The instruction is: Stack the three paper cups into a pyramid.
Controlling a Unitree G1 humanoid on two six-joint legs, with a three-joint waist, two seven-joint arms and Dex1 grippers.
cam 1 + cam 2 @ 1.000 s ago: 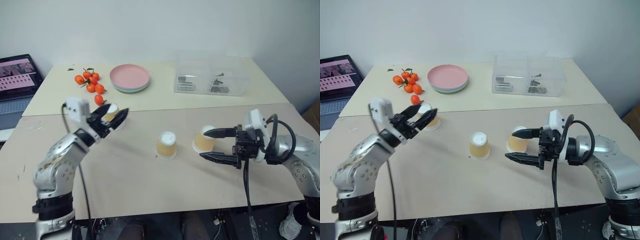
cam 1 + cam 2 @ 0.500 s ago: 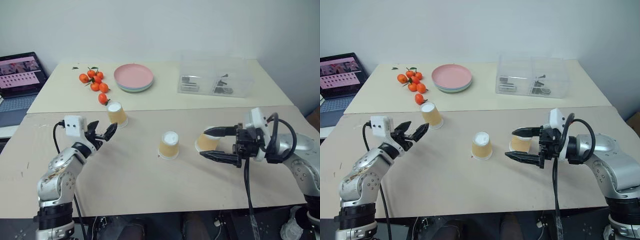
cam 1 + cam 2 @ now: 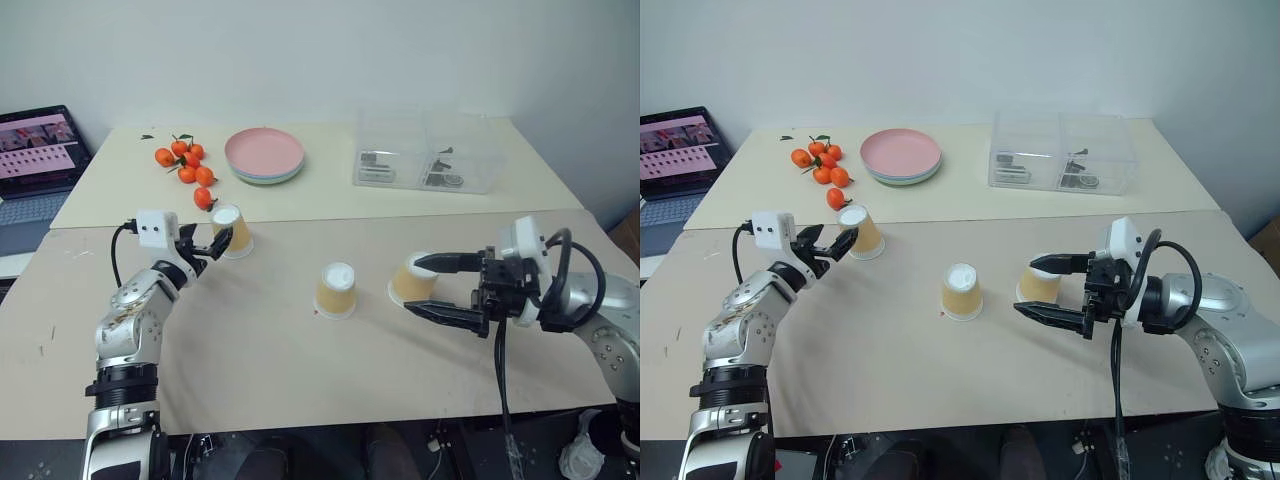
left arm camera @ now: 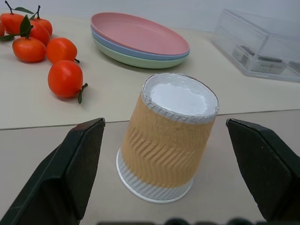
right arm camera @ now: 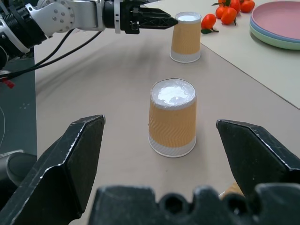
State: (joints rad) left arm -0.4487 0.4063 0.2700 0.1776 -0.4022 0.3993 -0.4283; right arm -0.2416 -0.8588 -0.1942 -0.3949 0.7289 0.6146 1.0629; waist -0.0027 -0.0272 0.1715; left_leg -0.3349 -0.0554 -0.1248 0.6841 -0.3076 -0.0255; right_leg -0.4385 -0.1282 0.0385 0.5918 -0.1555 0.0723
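In the left eye view, three paper cups stood upside down on the desk (image 3: 300,370), none stacked. The left cup (image 3: 232,231) sat at the left centre of the frame, just below the seam between the two desk halves. The middle cup (image 3: 335,290) stood near the centre, and the right cup (image 3: 411,279) just right of it, well apart from the left one. The left gripper (image 3: 212,243) reached in from the lower left, its fingers spread wide and their tips just beside the left cup, holding nothing. The right gripper (image 3: 432,285) came in from the right edge with its fingers spread, raised higher than the right cup, so the cup did not sit between them; whether they touched it could not be told. Across the upper part of the frame lay oranges (image 3: 186,168), a stack of plates (image 3: 264,156) and a clear box (image 3: 425,152), with a laptop (image 3: 35,158) at the left edge.

In the left wrist view, the left cup (image 4: 168,136) stood between the two spread fingers (image 4: 61,178), clear of both. Oranges (image 4: 65,78), the plates (image 4: 140,41) and the box (image 4: 262,47) lay behind it.

In the right wrist view, the middle cup (image 5: 172,117) stood between the spread fingers (image 5: 65,168), farther off. The left cup (image 5: 186,36) showed at the top, with the left gripper (image 5: 161,21) just beside it.
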